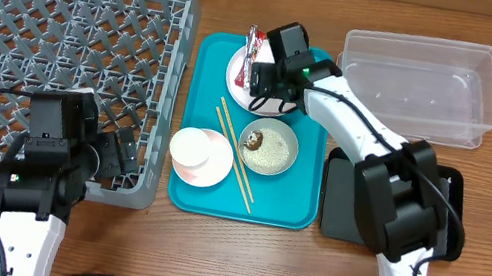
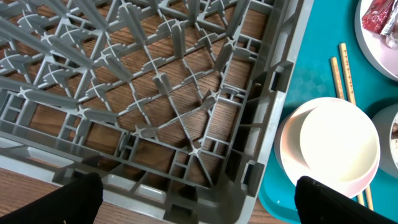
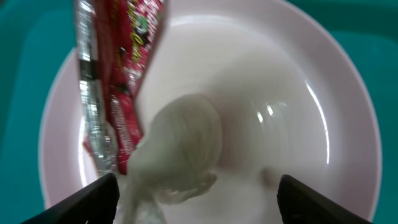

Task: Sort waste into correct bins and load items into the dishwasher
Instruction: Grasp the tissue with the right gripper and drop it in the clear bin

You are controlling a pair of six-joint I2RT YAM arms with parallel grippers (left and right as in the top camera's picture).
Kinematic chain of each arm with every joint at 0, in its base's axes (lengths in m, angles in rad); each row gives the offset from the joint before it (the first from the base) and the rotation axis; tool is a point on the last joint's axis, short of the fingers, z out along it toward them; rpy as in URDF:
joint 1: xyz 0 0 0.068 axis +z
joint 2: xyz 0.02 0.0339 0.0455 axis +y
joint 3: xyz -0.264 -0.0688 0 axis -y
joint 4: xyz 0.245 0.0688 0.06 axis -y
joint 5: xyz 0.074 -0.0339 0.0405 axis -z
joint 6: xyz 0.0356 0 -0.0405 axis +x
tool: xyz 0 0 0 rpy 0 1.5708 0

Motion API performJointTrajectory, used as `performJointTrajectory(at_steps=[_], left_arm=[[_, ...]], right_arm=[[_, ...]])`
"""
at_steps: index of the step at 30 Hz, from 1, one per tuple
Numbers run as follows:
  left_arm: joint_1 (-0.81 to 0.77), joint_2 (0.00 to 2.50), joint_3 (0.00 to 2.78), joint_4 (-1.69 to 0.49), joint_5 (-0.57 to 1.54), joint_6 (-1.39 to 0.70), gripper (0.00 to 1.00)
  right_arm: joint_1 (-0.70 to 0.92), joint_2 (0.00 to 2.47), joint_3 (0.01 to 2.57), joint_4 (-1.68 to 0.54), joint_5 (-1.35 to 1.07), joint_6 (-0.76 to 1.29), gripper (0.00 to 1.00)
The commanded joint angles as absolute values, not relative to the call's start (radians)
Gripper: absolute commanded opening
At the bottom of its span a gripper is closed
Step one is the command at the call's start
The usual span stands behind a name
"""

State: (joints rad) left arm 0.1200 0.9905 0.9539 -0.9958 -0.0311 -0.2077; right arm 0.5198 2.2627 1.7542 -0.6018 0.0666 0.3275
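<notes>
The round white plate [image 1: 237, 74] lies at the back of the teal tray and holds the red-and-white wrapper [image 3: 124, 93] and the white tissue scrap [image 3: 180, 149]. My right gripper [image 3: 199, 199] is open just above the plate [image 3: 280, 93], with the tissue between its fingers. The grey-green bowl [image 1: 268, 147] holds rice and a brown lump. The small white cup [image 2: 339, 140] sits inside the pale pink bowl [image 1: 200, 156]. The chopsticks [image 1: 235, 152] lie between the bowls. My left gripper [image 2: 199, 202] is open and empty over the grey dish rack's [image 1: 58, 54] near right corner.
The teal tray [image 1: 295, 203] lies in the middle of the wooden table. The clear plastic tub [image 1: 423, 83] stands at the back right. The black tray [image 1: 337, 200] lies right of the teal tray, partly under my right arm. The rack has nothing in it.
</notes>
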Motion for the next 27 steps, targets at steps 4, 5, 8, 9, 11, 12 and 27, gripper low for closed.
performJointTrajectory(at_steps=[4,5,8,9,11,12,27], left_arm=[[0.125,0.987,0.978,-0.994,-0.033,-0.218,1.00],[0.125,0.987,0.978,-0.994,-0.033,-0.218,1.00],[0.125,0.987,0.978,-0.994,-0.033,-0.218,1.00],[0.125,0.987,0.978,-0.994,-0.033,-0.218,1.00],[0.125,0.987,0.978,-0.994,-0.033,-0.218,1.00],[0.125,0.987,0.978,-0.994,-0.033,-0.218,1.00],[0.125,0.987,0.978,-0.993,-0.033,-0.217,1.00]], right_arm=[[0.524,2.297,1.781,-0.591,0.077,0.372,0.70],[0.524,2.297,1.781,-0.591,0.077,0.372,0.64],[0.524,2.297,1.781,-0.588,0.064,0.371,0.42],[0.524,2.296,1.781,-0.589,0.058,0.371,0.34],[0.524,2.292,1.781,-0.593,0.058,0.371,0.21],[0.524,2.284,1.782,-0.596,0.058,0.371,0.17],[0.384,1.952,1.782,-0.720,0.224,0.368,0.11]])
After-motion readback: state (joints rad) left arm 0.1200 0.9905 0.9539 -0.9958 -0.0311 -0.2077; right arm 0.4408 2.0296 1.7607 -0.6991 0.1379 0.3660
